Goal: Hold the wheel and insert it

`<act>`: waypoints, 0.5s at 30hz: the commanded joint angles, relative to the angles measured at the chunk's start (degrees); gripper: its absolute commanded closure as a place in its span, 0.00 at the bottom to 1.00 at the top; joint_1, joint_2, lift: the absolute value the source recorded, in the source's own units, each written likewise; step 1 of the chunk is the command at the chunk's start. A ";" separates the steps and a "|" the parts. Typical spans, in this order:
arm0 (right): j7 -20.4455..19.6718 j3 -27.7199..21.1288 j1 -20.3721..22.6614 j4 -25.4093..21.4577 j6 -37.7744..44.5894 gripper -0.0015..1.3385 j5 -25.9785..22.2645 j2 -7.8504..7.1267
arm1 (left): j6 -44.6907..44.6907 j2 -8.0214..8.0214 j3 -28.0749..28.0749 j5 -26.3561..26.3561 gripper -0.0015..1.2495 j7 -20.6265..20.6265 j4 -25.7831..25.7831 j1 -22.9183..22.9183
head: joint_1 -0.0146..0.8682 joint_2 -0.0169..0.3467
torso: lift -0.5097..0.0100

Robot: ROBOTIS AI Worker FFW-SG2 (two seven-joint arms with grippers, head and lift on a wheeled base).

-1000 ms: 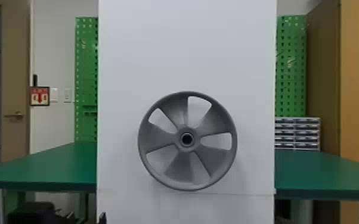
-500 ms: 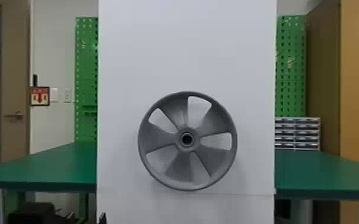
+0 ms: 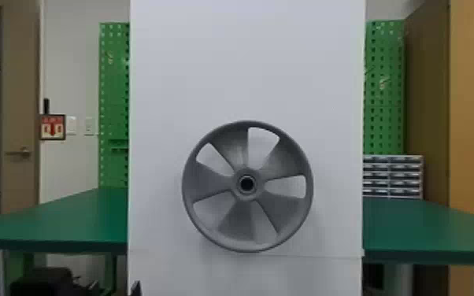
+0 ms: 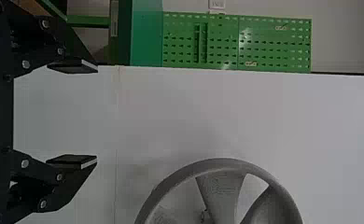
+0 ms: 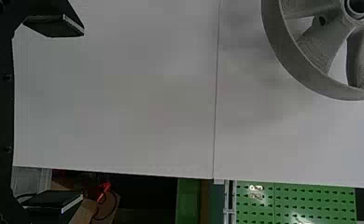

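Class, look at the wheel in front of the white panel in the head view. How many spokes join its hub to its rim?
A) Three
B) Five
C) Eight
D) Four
B: five broad spokes fan out from the hub of the wheel to its round rim, with five openings between them.

We see solid matte grey on the round, spoked, plastic-looking wheel [image 3: 208,183] and plain white on the flat, upright panel [image 3: 248,59]; we find deep green across the flat tabletop [image 3: 71,220], rows of dark holes dotting the bright green, metal-look pegboard [image 3: 386,114], and red and cream on the square, dark-framed sign [image 3: 52,127]
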 commanded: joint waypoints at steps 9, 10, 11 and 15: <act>0.00 -0.24 0.18 0.00 0.00 0.06 0.00 0.20 | 0.00 0.00 0.05 -0.01 0.44 0.00 0.00 0.00 | 0.02 0.32 | 0.06; 0.00 -0.33 0.18 0.00 0.00 0.06 0.00 0.20 | 0.00 0.00 0.13 -0.01 0.44 0.00 0.00 0.00 | 0.02 0.32 | 0.06; 0.00 -0.33 0.18 0.00 0.00 0.06 0.00 0.20 | 0.00 0.00 0.13 -0.01 0.44 0.00 0.00 0.09 | 0.02 0.32 | 0.06; 0.00 -0.33 0.27 0.00 0.00 0.06 0.00 0.20 | 0.00 0.00 0.13 -0.01 0.44 0.00 0.00 0.09 | 0.02 0.32 | 0.06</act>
